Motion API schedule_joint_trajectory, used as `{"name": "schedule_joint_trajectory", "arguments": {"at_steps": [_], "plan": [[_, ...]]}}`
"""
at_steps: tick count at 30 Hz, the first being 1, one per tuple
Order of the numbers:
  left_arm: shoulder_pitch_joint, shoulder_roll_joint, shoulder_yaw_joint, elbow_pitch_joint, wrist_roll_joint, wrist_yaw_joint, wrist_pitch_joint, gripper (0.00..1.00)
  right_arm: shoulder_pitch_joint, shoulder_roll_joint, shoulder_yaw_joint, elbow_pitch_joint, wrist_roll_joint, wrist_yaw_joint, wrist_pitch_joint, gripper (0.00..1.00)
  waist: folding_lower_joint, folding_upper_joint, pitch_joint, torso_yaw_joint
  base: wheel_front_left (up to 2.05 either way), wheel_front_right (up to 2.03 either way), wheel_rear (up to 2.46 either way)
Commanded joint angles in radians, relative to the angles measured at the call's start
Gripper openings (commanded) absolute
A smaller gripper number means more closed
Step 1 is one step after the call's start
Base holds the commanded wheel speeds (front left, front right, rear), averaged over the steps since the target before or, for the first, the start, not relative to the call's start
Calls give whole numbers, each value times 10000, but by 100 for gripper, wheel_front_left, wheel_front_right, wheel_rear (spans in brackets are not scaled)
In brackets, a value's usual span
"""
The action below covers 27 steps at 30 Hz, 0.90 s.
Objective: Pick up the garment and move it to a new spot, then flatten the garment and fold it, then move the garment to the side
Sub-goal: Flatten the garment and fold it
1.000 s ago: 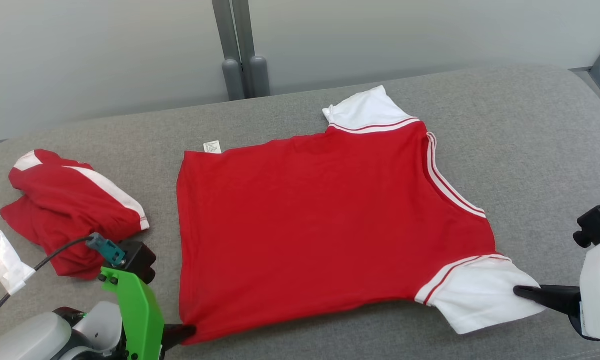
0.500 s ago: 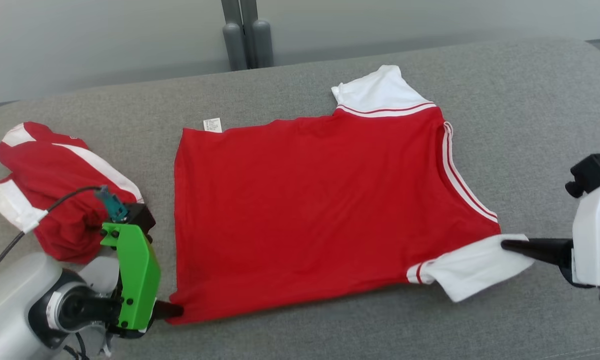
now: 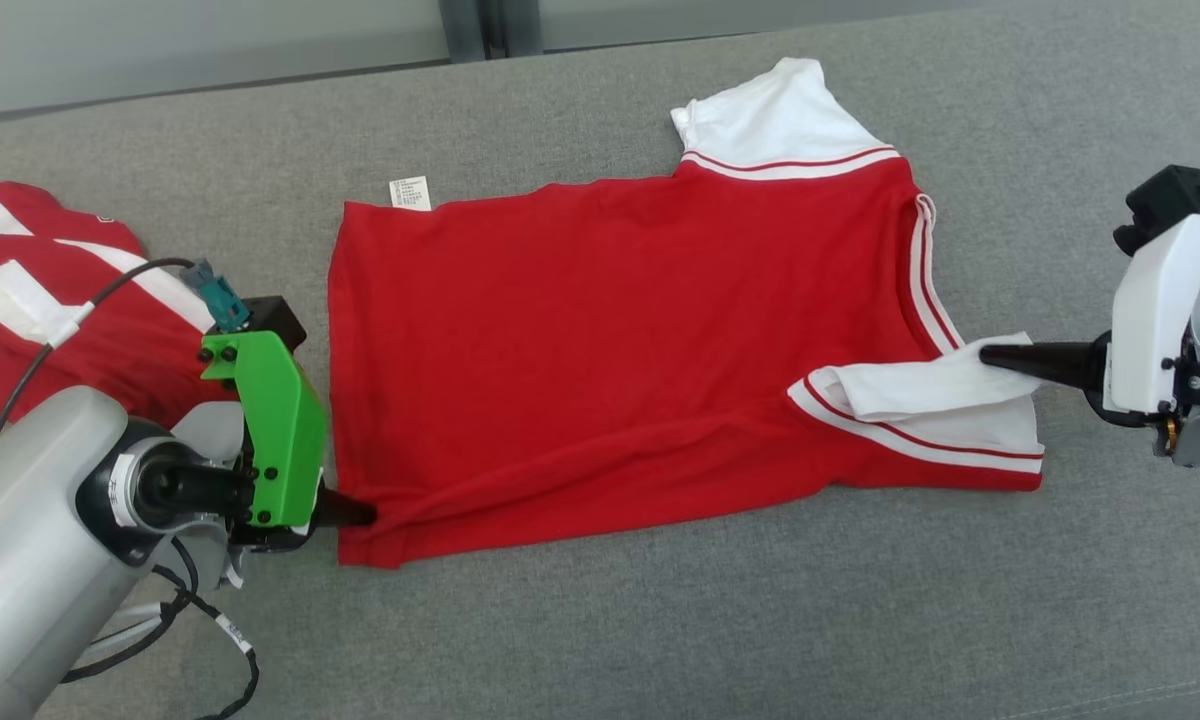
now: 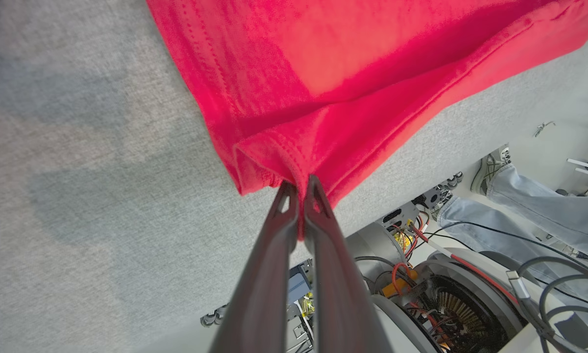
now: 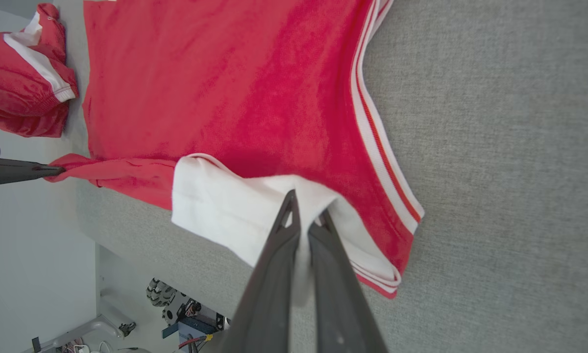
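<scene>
Red garment [image 3: 600, 340]: flat on grey surface [image 3: 660, 620].
Left end effector [image 3: 365, 515]: we pinch the hem corner [image 3: 395, 522] tight.
Right end effector [image 3: 990, 352]: we pinch the white sleeve [image 3: 920, 392] tight.
Nearby: crumpled red clothing [image 3: 70, 300], left.

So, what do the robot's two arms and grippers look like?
The left gripper has thin dark tapered fingers and a bright green plastic bracket, on a rounded grey forearm, with a black cable and teal plug. The right gripper is alike, but with a white plastic bracket.
</scene>
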<state>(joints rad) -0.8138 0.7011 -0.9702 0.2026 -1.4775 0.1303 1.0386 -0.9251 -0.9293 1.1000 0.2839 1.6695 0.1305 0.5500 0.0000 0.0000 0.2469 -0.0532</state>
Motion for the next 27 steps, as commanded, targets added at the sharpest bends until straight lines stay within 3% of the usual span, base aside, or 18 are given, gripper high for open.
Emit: {"name": "schedule_joint_trajectory", "arguments": {"at_steps": [1, 14, 15, 16, 17, 23, 27], "plan": [[-218, -86, 85, 197, -56, -53, 18, 0, -215, 186, 46, 204, -29, 5, 43, 0, 0, 0, 284, 4, 0, 0, 0], [-528, -590, 401, 1391, -201, -422, -332, 0, -845, 1173, 60, 1275, -188, 6, -542, 0, 0, 0, 356, 88, 0, 0, 0], [-538, -615, 446, 1448, -162, -430, -442, 6, -841, 1220, 33, 1309, -204, 5, -648, 17, 0, 0, 322, 94, 0, 0, 0], [-547, -645, 475, 1514, -104, -439, -572, 53, -820, 1266, 7, 1354, -205, 6, -766, 54, 0, 0, 280, 101, 0, 0, 0], [-522, -701, 455, 1590, -52, -469, -637, 100, -772, 1312, -5, 1412, -216, 6, -890, 100, 0, 0, 221, 110, 0, 0, 0], [-346, -735, 617, 1783, -44, -760, -1073, 100, -427, 1475, -377, 1239, -372, 6, -2242, 100, 0, 0, -190, 171, 0, 0, 0], [-175, -585, 843, 1668, 272, -1107, -1953, 100, -80, 1449, -722, 779, -687, 5, -3662, 100, 0, 0, -495, 193, 0, 0, 0]]}}
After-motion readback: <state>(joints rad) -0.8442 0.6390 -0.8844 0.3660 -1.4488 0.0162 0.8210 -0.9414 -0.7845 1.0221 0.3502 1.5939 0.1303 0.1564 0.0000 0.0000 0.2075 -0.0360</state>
